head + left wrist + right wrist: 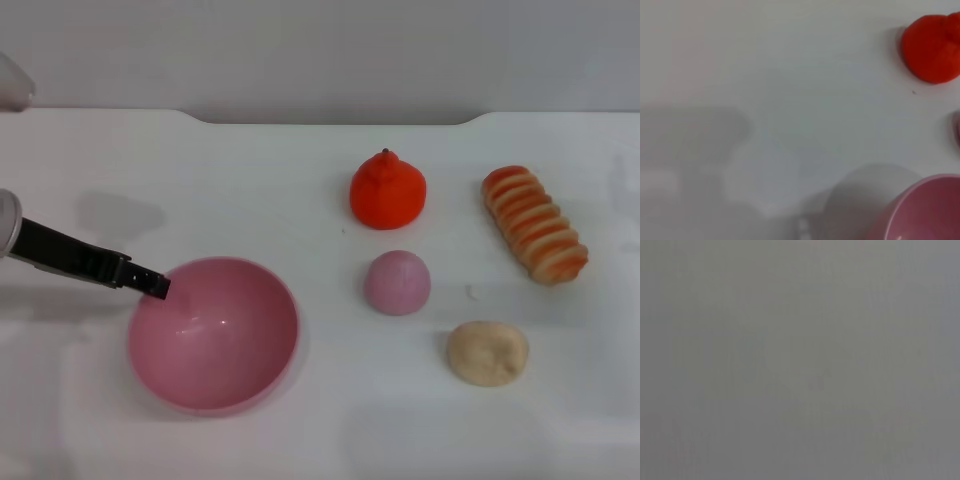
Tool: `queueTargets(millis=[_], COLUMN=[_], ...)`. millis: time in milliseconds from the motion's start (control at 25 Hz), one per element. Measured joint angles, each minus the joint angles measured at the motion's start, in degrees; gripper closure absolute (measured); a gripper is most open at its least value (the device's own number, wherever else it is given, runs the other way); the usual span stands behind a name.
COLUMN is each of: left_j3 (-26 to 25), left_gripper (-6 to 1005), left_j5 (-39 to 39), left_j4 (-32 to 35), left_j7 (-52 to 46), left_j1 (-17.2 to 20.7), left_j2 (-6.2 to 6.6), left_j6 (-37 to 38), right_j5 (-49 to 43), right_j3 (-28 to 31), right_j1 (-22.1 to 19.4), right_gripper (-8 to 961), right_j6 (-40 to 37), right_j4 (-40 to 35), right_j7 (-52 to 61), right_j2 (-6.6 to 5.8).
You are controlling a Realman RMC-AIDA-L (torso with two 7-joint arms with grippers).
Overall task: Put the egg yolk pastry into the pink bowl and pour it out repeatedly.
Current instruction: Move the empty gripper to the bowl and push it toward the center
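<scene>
The pale beige, crumbly round egg yolk pastry lies toward the counter's front right, well apart from the large glossy pink plastic bowl at front left, which sits empty. The left gripper touches the bowl's far-left rim, though whether it is pinching it I cannot tell for certain. The right gripper is out of view though likely the nearer arm; open counter lies between bowl and pastry, with a small mauve dome just behind that path.

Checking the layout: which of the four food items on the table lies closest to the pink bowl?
The smooth mauve-pink dome: it sits just right of the glossy pink plastic bowl, while the orange-red fruit, ridged striped roll and beige pastry lie farther off.
</scene>
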Motion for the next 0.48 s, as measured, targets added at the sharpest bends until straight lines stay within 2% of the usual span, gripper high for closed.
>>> queueTargets(millis=[480], left_j3=[1.4], left_gripper=[309], left_j5=[0.4], left_j4=[-4.7], left_j7=[0.3], left_j1=[-1.2], left_j2=[0.02], left_j6=[-0.2], right_j5=[0.0], right_j3=[0.0], right_j1=[0.2], right_gripper=[444], right_j6=[0.0], right_j4=[-1.1], right_j7=[0.0], right_j2=[-0.06])
